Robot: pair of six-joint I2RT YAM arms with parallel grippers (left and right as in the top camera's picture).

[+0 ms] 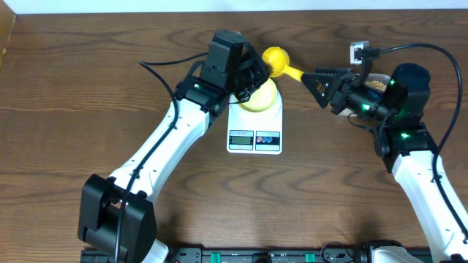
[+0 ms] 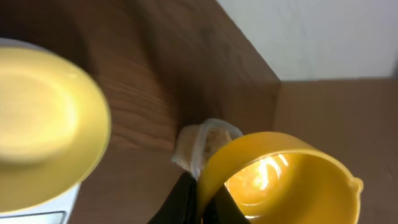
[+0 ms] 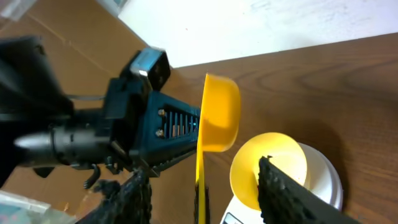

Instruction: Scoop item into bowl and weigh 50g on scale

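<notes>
The pale yellow-green bowl (image 1: 262, 99) stands on the white scale (image 1: 254, 126) and looks empty in the left wrist view (image 2: 43, 118). A yellow scoop (image 1: 278, 61) hangs just behind the bowl, handle pointing right. My left gripper (image 1: 254, 73) is shut on the rim of the scoop's cup (image 2: 292, 180), which looks empty. My right gripper (image 1: 320, 80) is open, its fingers (image 3: 208, 199) wide on either side of the scoop's handle (image 3: 200, 171) without touching it. The beans (image 1: 377, 85) lie in a clear tub partly hidden behind the right arm.
The bowl (image 3: 267, 168) and scale (image 3: 326, 177) sit to the right of the scoop in the right wrist view. The tub also shows beyond the scoop (image 2: 208, 140). The table's far edge meets a wall just behind the scoop.
</notes>
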